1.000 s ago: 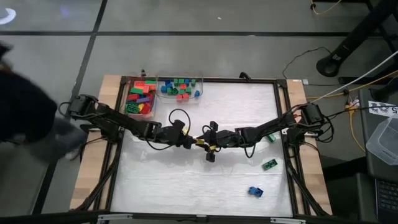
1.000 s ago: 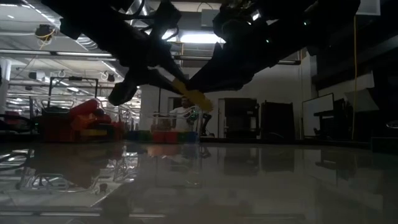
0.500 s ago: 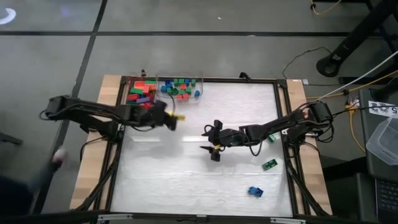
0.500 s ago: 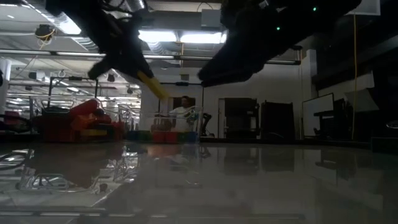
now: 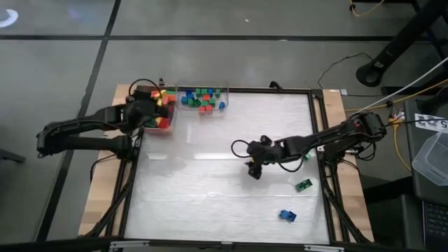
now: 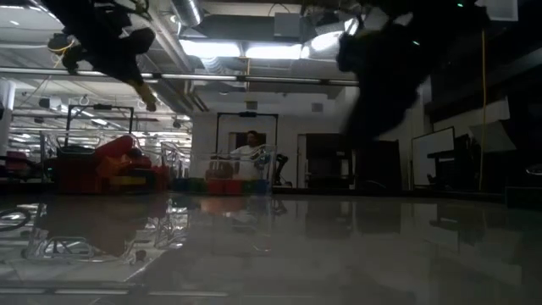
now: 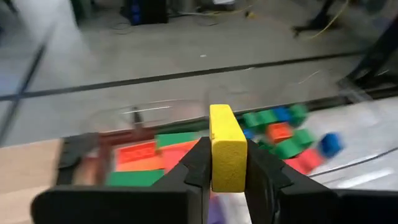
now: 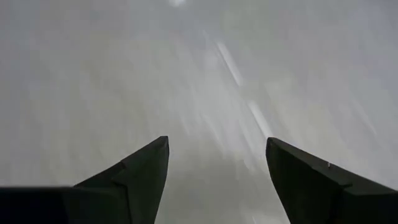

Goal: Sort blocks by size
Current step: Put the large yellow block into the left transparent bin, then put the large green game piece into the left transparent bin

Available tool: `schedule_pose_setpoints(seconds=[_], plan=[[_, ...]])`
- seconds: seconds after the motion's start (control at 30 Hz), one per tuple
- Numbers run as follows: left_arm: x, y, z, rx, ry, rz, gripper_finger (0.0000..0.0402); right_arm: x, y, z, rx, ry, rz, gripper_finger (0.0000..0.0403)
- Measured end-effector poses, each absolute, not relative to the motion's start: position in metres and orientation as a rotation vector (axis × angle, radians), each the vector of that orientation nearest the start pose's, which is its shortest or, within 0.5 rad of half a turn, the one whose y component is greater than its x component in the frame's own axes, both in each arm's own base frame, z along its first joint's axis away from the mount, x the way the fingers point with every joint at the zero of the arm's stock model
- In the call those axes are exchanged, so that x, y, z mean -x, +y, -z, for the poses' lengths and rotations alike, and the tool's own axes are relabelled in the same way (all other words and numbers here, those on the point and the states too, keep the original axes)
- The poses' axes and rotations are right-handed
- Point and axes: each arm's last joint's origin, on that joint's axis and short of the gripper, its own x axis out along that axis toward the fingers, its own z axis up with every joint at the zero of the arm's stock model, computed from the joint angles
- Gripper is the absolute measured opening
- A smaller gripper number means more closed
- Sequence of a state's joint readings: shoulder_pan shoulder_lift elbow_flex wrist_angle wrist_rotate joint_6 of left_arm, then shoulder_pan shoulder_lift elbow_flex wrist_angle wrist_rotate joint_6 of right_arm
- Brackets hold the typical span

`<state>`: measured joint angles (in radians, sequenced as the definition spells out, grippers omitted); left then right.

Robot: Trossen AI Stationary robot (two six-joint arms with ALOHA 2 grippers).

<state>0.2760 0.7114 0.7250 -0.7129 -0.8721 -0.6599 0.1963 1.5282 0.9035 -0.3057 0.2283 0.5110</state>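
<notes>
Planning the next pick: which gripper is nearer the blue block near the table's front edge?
Right. The right gripper hangs open mid-table, up-left of the blue block; the left gripper, holding a yellow block, is over the far-left tray.

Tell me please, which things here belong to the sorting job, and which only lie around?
Job:
yellow block in left gripper
two block containers
loose green blocks
loose blue block
right gripper, open

Lying about:
cables
clear bin

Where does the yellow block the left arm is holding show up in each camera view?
High view: yellow block over the left bin, top left.
Low view: yellow speck, upper left.
Left wrist view: centre, between the fingers.
Right wrist view: not in it.
Shared landmark: the left bin.
</notes>
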Motion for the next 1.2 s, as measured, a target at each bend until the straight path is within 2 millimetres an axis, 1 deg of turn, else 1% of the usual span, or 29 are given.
schedule_pose_setpoints(seconds=[0.13, 0.2, 0.37, 0.43, 0.57, 0.67, 0.73, 0.83, 0.97, 1.2], plan=[[-0.115, 0.063, -0.279, 0.303, 0.394, -1.33, 0.0077, -0.28, 0.049, -0.191, -0.273, 1.023, 0.314, 0.0266], [-0.115, 0.067, -0.277, 0.298, 0.417, -1.357, 0.0093, -0.274, 0.049, -0.188, -0.27, 1.097, 0.31, 0.0266], [-0.119, 0.077, -0.27, 0.285, 0.48, -1.413, 0.0139, -0.262, 0.049, -0.184, -0.296, 1.256, 0.27, 0.0266], [-0.122, 0.08, -0.268, 0.28, 0.502, -1.426, 0.0155, -0.256, 0.048, -0.183, -0.309, 1.316, 0.306, 0.0266], [-0.129, 0.083, -0.261, 0.29, 0.56, -1.41, 0.0172, -0.246, 0.047, -0.193, -0.274, 1.452, 0.358, 0.0266], [-0.135, 0.085, -0.255, 0.31, 0.611, -1.375, 0.0174, -0.24, 0.048, -0.202, -0.262, 1.546, 0.364, 0.0266], [-0.139, 0.086, -0.251, 0.324, 0.646, -1.349, 0.0172, -0.235, 0.051, -0.203, -0.264, 1.604, 0.343, 0.0266], [-0.144, 0.088, -0.246, 0.338, 0.691, -1.323, 0.0167, -0.226, 0.063, -0.203, -0.238, 1.686, 0.29, 0.0266], [-0.149, 0.09, -0.24, 0.334, 0.733, -1.32, 0.0167, -0.216, 0.085, -0.204, -0.182, 1.737, 0.193, 0.0266], [-0.153, 0.092, -0.235, 0.325, 0.769, -1.321, 0.0166, -0.194, 0.127, -0.204, -0.019, 1.75, 0.038, 0.0266]])
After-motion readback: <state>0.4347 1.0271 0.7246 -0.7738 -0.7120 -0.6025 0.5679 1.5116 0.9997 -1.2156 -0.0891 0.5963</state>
